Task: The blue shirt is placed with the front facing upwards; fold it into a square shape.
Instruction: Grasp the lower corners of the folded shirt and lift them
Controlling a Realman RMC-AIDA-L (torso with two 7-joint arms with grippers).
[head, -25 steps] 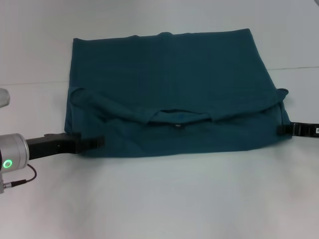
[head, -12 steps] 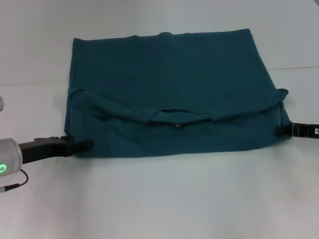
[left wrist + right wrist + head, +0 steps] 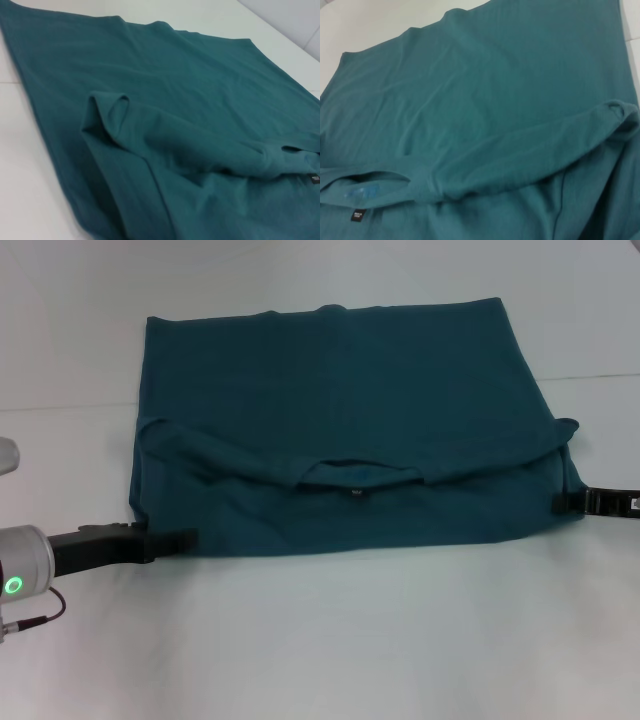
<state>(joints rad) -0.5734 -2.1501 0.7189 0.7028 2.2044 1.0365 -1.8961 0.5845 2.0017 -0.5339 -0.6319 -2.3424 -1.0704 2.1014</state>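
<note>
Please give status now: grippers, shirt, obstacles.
Left gripper at shirt's near left corner. Right gripper at right edge. Shirt folded, collar up. Nothing in way.

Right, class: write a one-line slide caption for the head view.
Folded blue shirt on white table; left gripper and right gripper at its near corners.

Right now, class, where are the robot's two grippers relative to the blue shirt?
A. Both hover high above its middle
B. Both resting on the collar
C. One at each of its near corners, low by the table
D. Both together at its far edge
C: the left gripper sits at the near left corner of the blue shirt, and the right gripper at its near right corner.
</note>
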